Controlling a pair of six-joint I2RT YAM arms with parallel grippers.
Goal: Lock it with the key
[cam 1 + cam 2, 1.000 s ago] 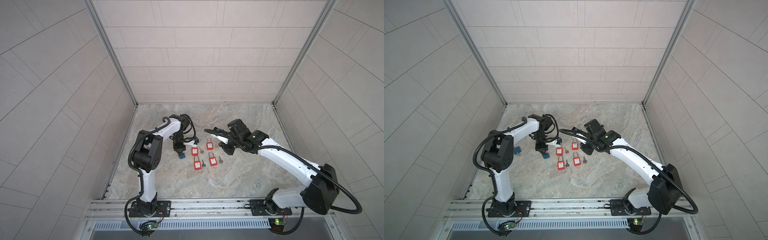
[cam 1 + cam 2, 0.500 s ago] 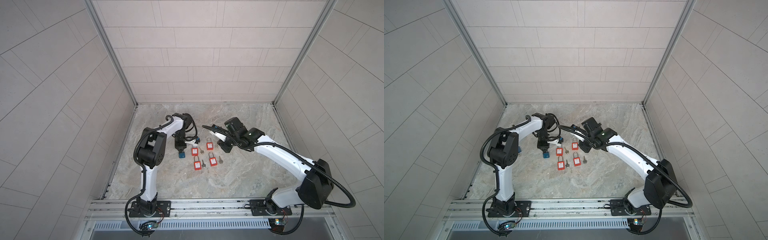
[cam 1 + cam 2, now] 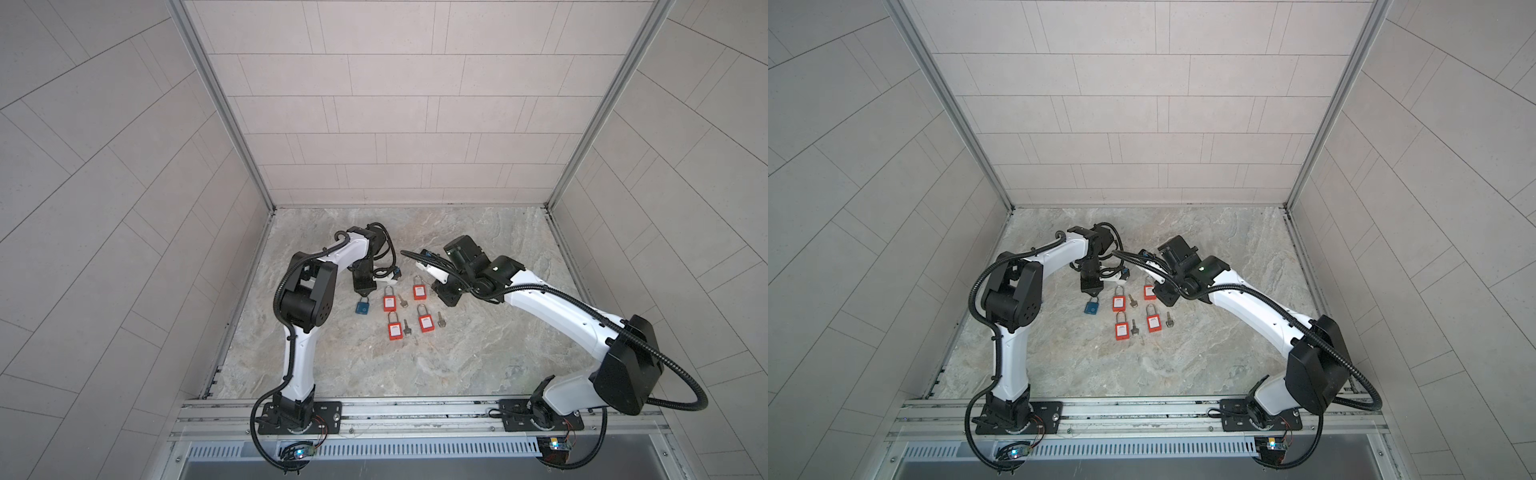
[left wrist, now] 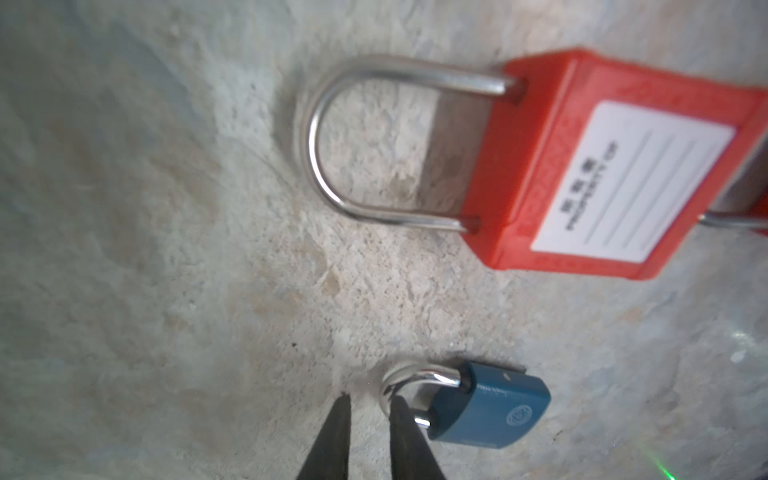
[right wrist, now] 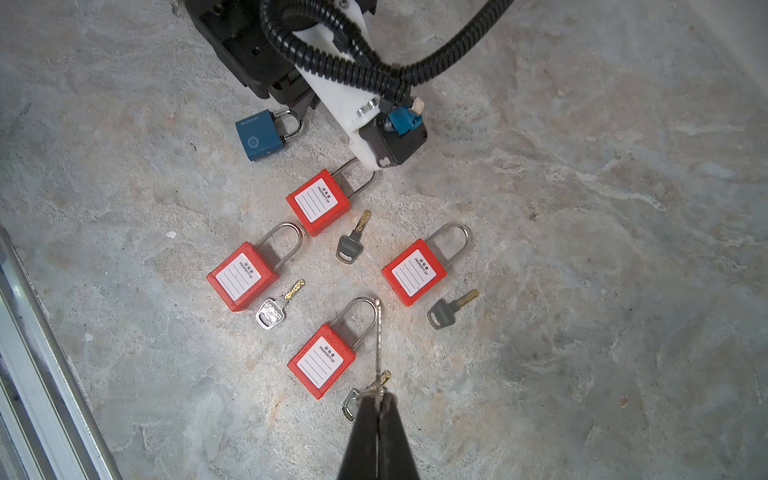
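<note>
Steadying the blue padlock [image 4: 490, 411] comes first, by my reading. It lies flat on the tabletop [image 5: 582, 291] just beside the left pincer [image 4: 371, 401], whose fingers stand slightly parted with bare stone between them. One finger touches or overlaps the shackle, but nothing is clamped.

The right pincer [image 5: 377, 397] is closed tight on a thin key [image 5: 377, 345], seen edge-on and pointing away from the wrist. It hangs over the four red padlocks [image 5: 320, 203] and their loose keys [image 5: 351, 245], well apart from the blue one.

To do this well, the left pincer should take the shackle or body firmly, so the lock cannot slide or spin when pushed. The keyhole is not visible; it probably sits in the end opposite the shackle. The right arm should therefore come in low along that line, blade matched to the slot, passing clear of the red padlocks. Pushing at an angle risks skidding the lock or twisting the key in its grip.
</note>
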